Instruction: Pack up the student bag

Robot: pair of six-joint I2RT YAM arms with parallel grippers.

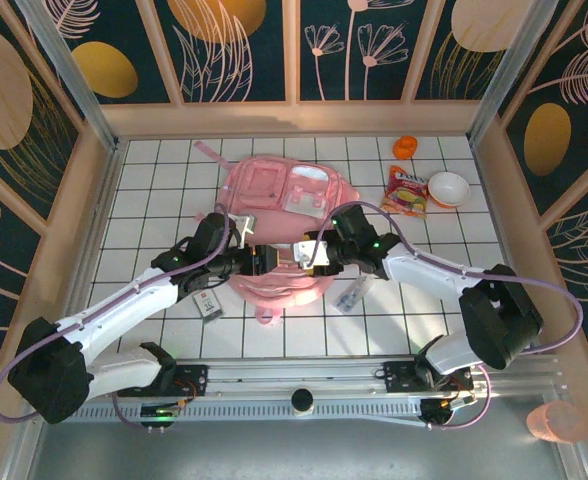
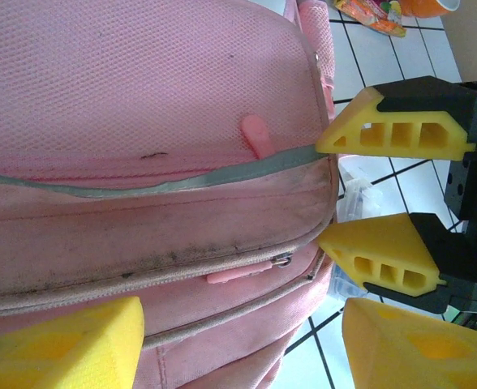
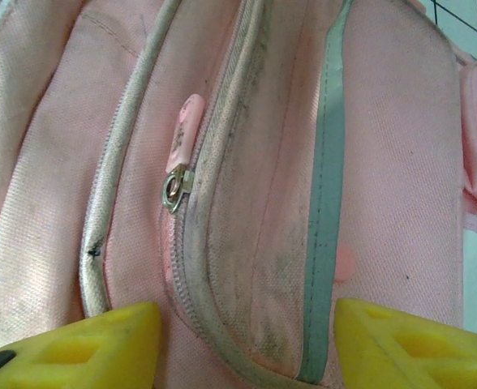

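Meeting over the lower edge of the student bag [image 1: 279, 200], 2 grippers with jaws spread.

The pink bag lies flat at the centre of the top view on the tiled table [image 1: 154, 170]. The left gripper [image 1: 261, 258] and right gripper [image 1: 302, 252] face each other there, neither grasping anything. In both wrist views their yellow fingers stand wide apart with the zipped pockets between them. A pink zip pull [image 3: 182, 130] sits upper left of centre in the right wrist view. A snack packet [image 1: 406, 190] and white bowl [image 1: 448, 188] lie at upper right.
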